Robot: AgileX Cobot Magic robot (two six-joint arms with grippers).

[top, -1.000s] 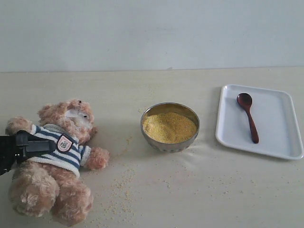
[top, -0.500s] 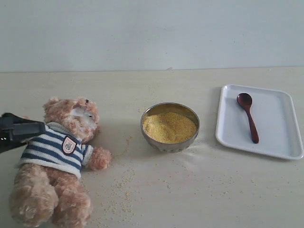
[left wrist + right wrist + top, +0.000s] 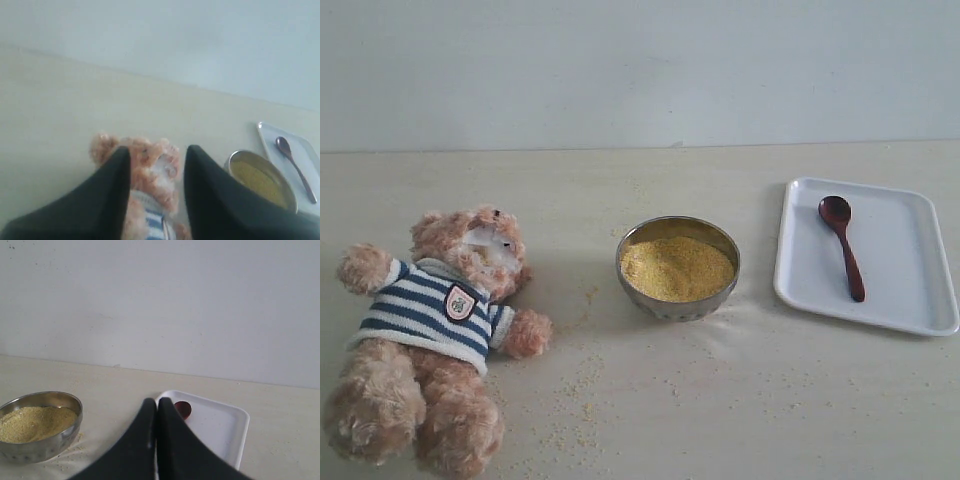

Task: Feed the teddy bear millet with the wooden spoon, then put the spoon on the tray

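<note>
My left pincer [image 3: 158,149] partly open and closing, teddy bear [image 3: 150,162] beyond its tips, right pincer [image 3: 157,402] closed — wooden spoon [image 3: 183,409] on tray [image 3: 220,424] just ahead

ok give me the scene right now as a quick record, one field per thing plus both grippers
teddy bear: lying face up on the table, left of the bowl, not held
millet: heaped in the metal bowl
loose grains: scattered on the table in front of the bear and the bowl
wooden spoon: lying flat in the tray, not held
tray: on the table, right of the bowl
left gripper: open, empty, bear's head seen between its fingers
right gripper: shut, empty, pointing toward the tray
</note>
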